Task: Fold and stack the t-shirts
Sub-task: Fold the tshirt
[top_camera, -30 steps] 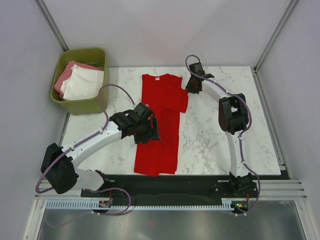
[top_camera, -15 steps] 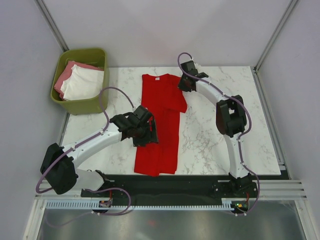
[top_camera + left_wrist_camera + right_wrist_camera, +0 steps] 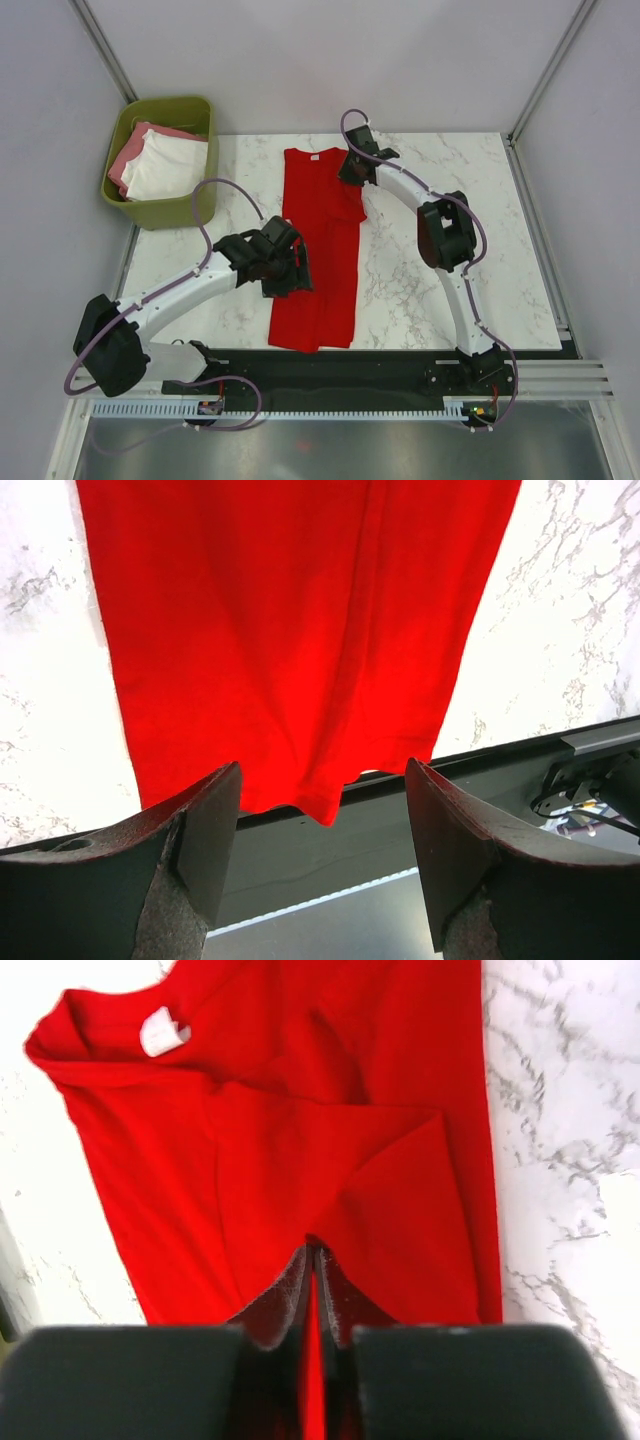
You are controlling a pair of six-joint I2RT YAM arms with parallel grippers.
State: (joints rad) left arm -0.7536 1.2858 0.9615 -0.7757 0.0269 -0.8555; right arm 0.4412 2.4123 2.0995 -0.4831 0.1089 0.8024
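The red t-shirt [image 3: 325,240] lies lengthwise on the marble table [image 3: 431,168], its collar with the white label [image 3: 162,1032] at the far end. Its right sleeve is folded in over the chest [image 3: 390,1160]. My right gripper [image 3: 350,166] is over the upper right of the shirt, and its jaws [image 3: 314,1247] are pinched on a thin strip of the red cloth. My left gripper [image 3: 292,270] hovers open over the shirt's lower left part, and the hem [image 3: 320,805] shows between its fingers. A white t-shirt [image 3: 165,168] and a pink one [image 3: 133,148] lie in the bin.
The olive-green bin [image 3: 160,212] stands off the table's far left corner. The shirt's hem hangs slightly over the table's near edge, above the black base rail [image 3: 380,365]. Grey walls close in the cell on three sides.
My right gripper has moved left from beside the shirt to over its chest, drawing the right sleeve inward. The left arm has shifted only slightly, staying open.
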